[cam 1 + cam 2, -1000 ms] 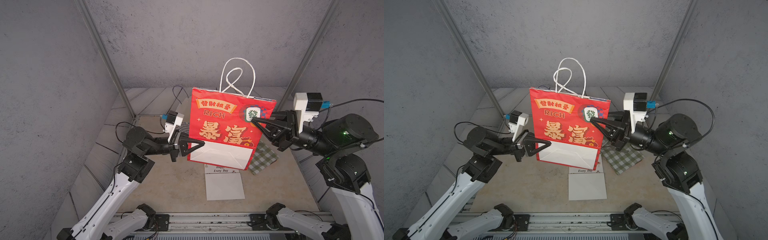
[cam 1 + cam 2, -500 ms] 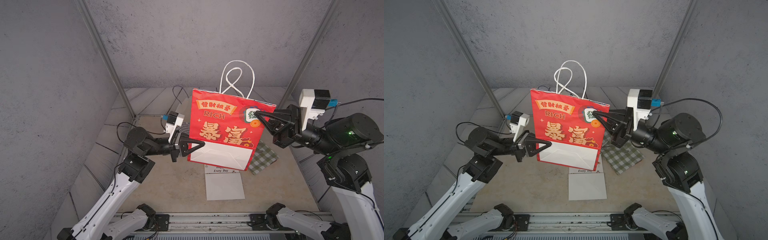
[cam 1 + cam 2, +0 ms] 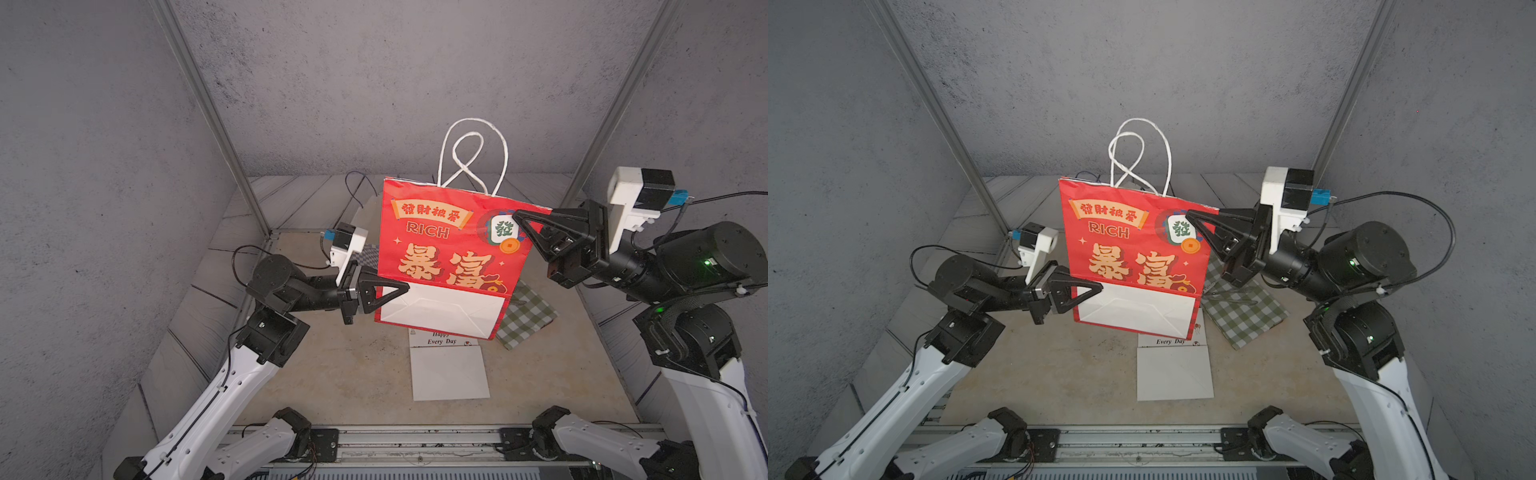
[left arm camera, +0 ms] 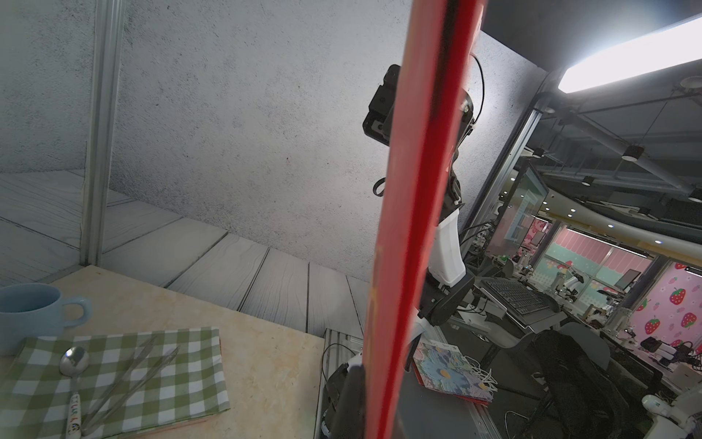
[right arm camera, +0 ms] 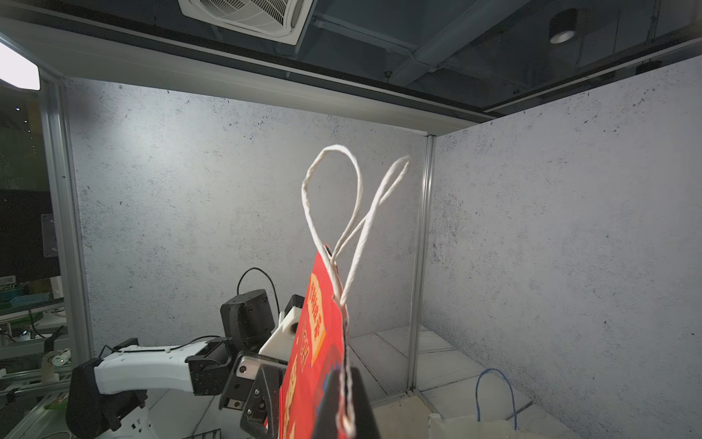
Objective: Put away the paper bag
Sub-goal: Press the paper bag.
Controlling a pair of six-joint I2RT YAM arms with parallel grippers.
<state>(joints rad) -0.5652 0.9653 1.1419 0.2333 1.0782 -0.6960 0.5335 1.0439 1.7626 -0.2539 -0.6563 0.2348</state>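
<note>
Grey speckled walls (image 3: 374, 62) surround a beige table (image 3: 353, 374). Metal posts (image 3: 208, 112) stand at the corners. A ceiling lamp (image 4: 626, 53) shines.

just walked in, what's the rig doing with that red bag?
Both arms are at a flattened red paper bag, which stands upright over the table with its white handles on top and seems to be lifted clear. The left gripper is shut on its lower side edge. The right gripper straddles the opposite top corner; whether it is clamped there is unclear. Below lie a white paper bag and a green checked cloth. The red bag is not yet put away.
</note>
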